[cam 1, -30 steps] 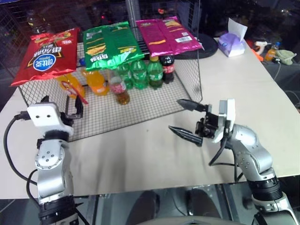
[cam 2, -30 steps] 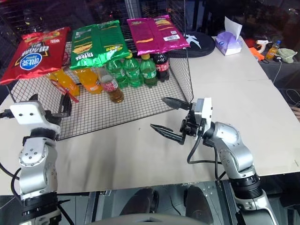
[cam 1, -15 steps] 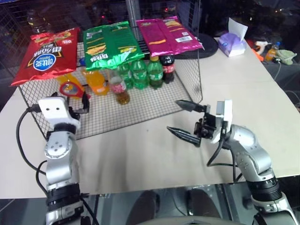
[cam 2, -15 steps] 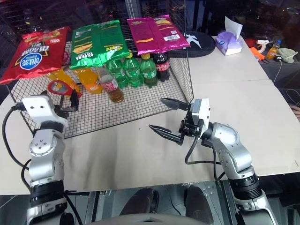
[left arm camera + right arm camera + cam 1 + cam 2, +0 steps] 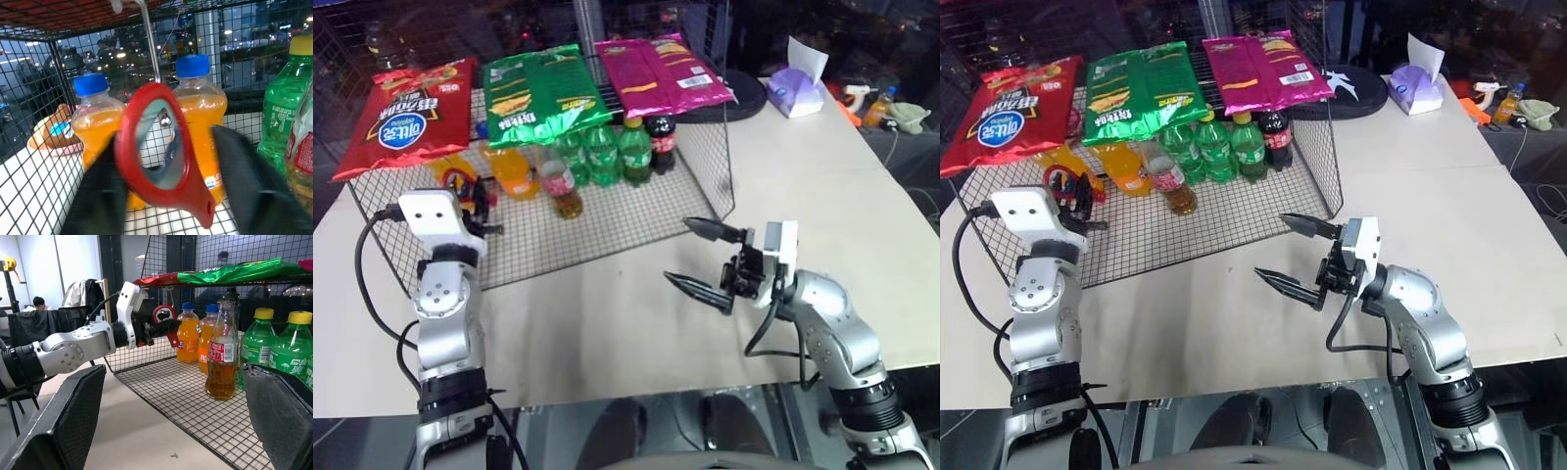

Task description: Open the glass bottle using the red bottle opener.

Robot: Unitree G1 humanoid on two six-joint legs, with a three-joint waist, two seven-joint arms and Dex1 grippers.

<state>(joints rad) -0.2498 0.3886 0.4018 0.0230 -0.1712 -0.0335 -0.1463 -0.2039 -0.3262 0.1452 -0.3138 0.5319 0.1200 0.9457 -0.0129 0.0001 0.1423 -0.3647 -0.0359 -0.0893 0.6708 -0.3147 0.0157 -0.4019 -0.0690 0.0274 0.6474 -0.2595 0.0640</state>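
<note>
The red bottle opener [image 5: 195, 196] hangs by its ring from a hook under the wire rack's top shelf, in front of the orange soda bottles. My left gripper [image 5: 481, 196] reaches into the rack's left end and is closing on the opener, one black finger [image 5: 102, 196] on each side of it. The glass bottle [image 5: 564, 186], amber with a red-and-white label, stands upright on the rack's floor to the right of the opener, also seen in the right wrist view [image 5: 221, 360]. My right gripper [image 5: 683, 253] hovers open over the table in front of the rack, pointing left, holding nothing.
The wire rack [image 5: 636, 211] carries red, green and pink chip bags [image 5: 543, 93] on top. Orange soda bottles [image 5: 514, 171], green bottles [image 5: 602, 152] and a dark cola bottle [image 5: 663, 142] stand behind the glass bottle. A tissue box [image 5: 798, 88] sits far right on the table [image 5: 607, 323].
My left gripper has moved forward into the rack and its fingers are closing from wide open onto the red opener. The right gripper has stayed open in place.
</note>
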